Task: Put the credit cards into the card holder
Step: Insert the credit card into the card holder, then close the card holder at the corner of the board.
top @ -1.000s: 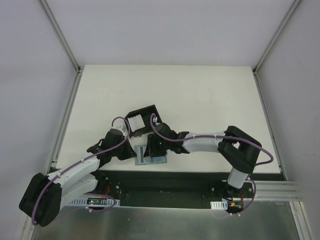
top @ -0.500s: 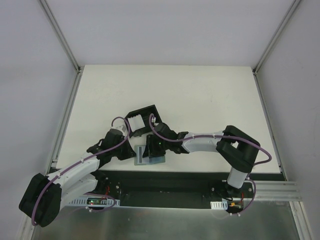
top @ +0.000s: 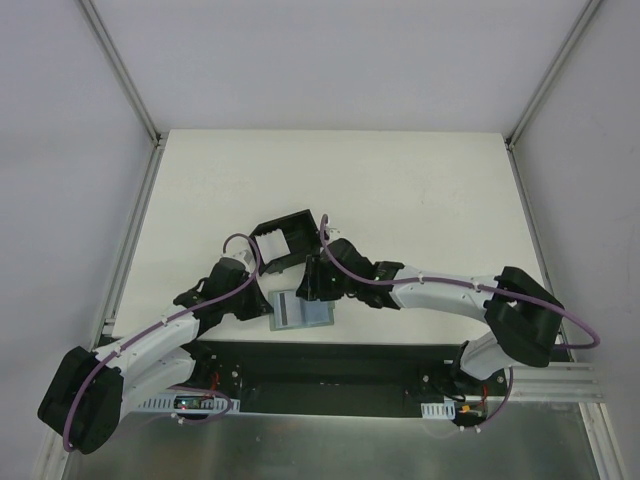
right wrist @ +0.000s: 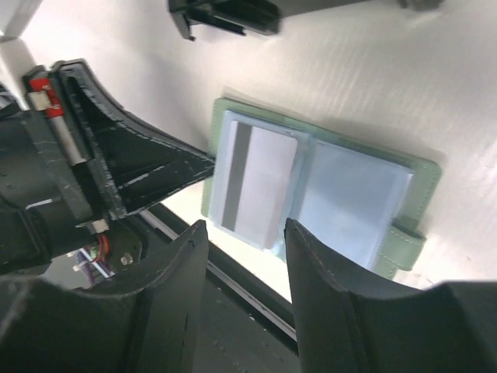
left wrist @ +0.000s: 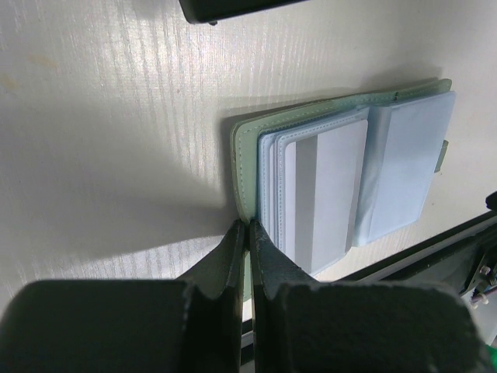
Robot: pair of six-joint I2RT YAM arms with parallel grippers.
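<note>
A grey-green flat case lies open at the table's near edge. A whitish-grey credit card with a dark stripe sits in its left half, and also shows in the left wrist view and the right wrist view. The right half is light blue; I cannot tell whether that is a card or a sleeve. My left gripper is shut on the case's left edge. My right gripper is open and empty, above the case. The black tray stands just behind the case.
The table's near edge and the black base rail lie right under the case. The left gripper's fingers reach in beside the case in the right wrist view. White table surface stretches behind and to the right.
My right gripper has lifted off the case and drawn back toward the black tray, uncovering the striped card. Its elbow has swung right. The left gripper has stayed put.
</note>
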